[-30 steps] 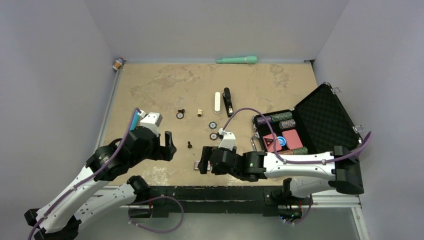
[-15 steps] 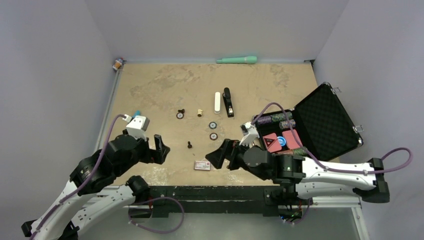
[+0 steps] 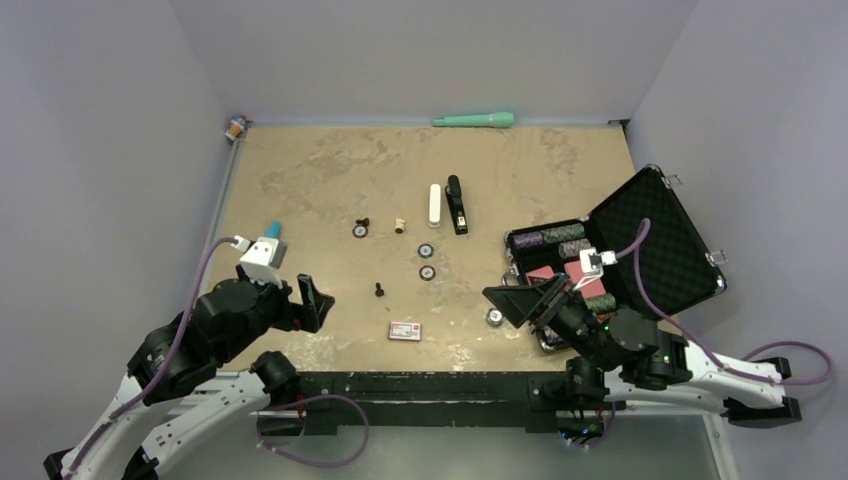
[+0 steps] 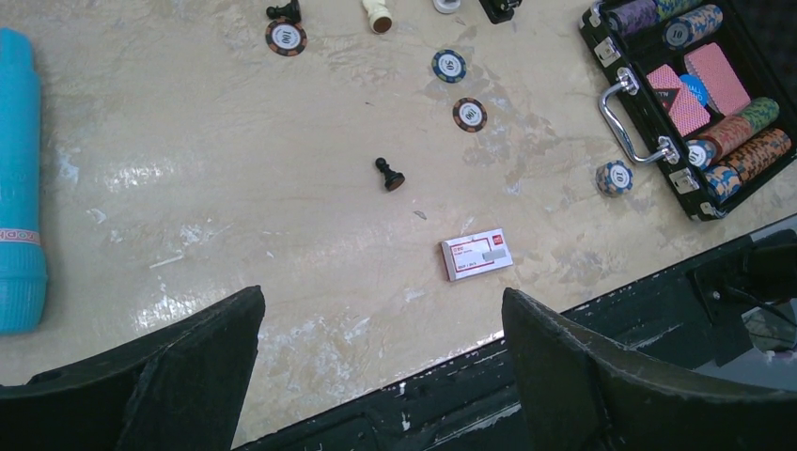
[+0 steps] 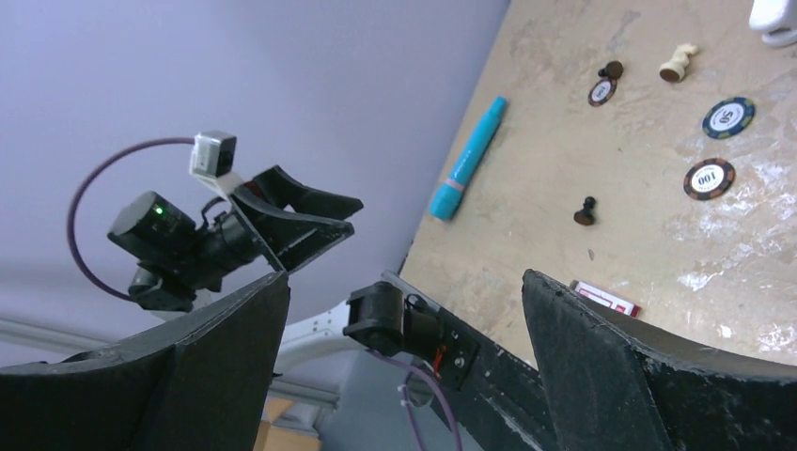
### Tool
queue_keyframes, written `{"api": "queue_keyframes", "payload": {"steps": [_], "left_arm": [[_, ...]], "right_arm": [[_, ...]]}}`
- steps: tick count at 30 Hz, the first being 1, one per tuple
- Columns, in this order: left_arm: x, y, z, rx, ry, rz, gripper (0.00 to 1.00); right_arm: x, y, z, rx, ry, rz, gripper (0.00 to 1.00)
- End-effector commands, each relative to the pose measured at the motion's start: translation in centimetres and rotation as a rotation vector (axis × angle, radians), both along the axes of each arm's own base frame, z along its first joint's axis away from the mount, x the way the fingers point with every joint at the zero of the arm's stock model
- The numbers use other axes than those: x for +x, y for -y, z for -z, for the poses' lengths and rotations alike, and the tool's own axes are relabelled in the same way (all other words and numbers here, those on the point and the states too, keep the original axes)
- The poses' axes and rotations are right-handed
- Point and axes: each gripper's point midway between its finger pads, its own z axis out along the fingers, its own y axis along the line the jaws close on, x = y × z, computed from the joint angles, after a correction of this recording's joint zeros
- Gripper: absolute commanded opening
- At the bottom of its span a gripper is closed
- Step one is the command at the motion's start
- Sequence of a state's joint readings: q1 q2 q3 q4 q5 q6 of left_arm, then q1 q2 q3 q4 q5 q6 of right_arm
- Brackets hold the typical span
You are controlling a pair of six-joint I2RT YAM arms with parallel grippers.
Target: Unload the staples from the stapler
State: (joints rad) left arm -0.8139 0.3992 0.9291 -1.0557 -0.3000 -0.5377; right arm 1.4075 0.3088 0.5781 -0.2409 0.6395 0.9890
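Note:
The stapler (image 3: 457, 205) is slim and black and lies closed at mid-table, beside a white oblong bar (image 3: 435, 204). Only its near tip (image 4: 498, 7) shows at the top edge of the left wrist view. No loose staples are visible. My left gripper (image 3: 305, 303) (image 4: 381, 305) hangs open and empty over the near left edge, far from the stapler. My right gripper (image 3: 520, 300) (image 5: 404, 282) is open and empty too, raised near the front of the chip case and facing left toward the other arm.
A small red-and-white box (image 3: 405, 331) (image 4: 476, 254) lies near the front edge. Poker chips (image 3: 427, 260), a black pawn (image 3: 380, 290) and a pale chess piece (image 3: 399, 225) are scattered mid-table. An open chip case (image 3: 650, 225) stands right, a blue pen (image 4: 19, 188) left, a green marker (image 3: 474, 120) at the back.
The right arm has swung from above the small box back to the right, near the case. The left arm has risen a little, its jaws a little wider.

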Motion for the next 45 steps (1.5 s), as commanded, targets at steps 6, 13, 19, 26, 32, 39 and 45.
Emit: {"api": "queue_keyframes", "payload": {"steps": [6, 13, 19, 26, 32, 39, 45], "left_arm": [[0.2, 0.3, -0.4, -0.020, 0.025, 0.009, 1.00], [0.2, 0.2, -0.6, -0.027, 0.034, 0.005, 1.00], [0.2, 0.1, -0.6, -0.026, 0.036, 0.000, 1.00], [0.2, 0.0, -0.6, -0.030, 0.038, -0.003, 1.00], [0.2, -0.1, -0.6, -0.030, 0.039, -0.007, 1.00], [0.2, -0.2, -0.6, -0.031, 0.040, -0.011, 1.00], [0.2, -0.2, -0.6, -0.032, 0.040, -0.013, 1.00]], "right_arm": [[1.0, 5.8, -0.7, 0.051, 0.014, 0.120, 0.99], [0.6, 8.9, -1.3, 0.134, 0.029, 0.129, 0.99], [0.1, 10.5, -2.3, 0.208, 0.015, 0.116, 0.99], [-0.4, 11.2, -3.2, 0.239, 0.024, 0.087, 0.99], [-0.5, 10.6, -2.8, 0.241, 0.021, 0.073, 0.99], [-0.5, 10.3, -2.7, 0.226, 0.016, 0.070, 0.99], [-0.6, 10.9, -2.9, 0.249, 0.012, 0.071, 0.99]]}}
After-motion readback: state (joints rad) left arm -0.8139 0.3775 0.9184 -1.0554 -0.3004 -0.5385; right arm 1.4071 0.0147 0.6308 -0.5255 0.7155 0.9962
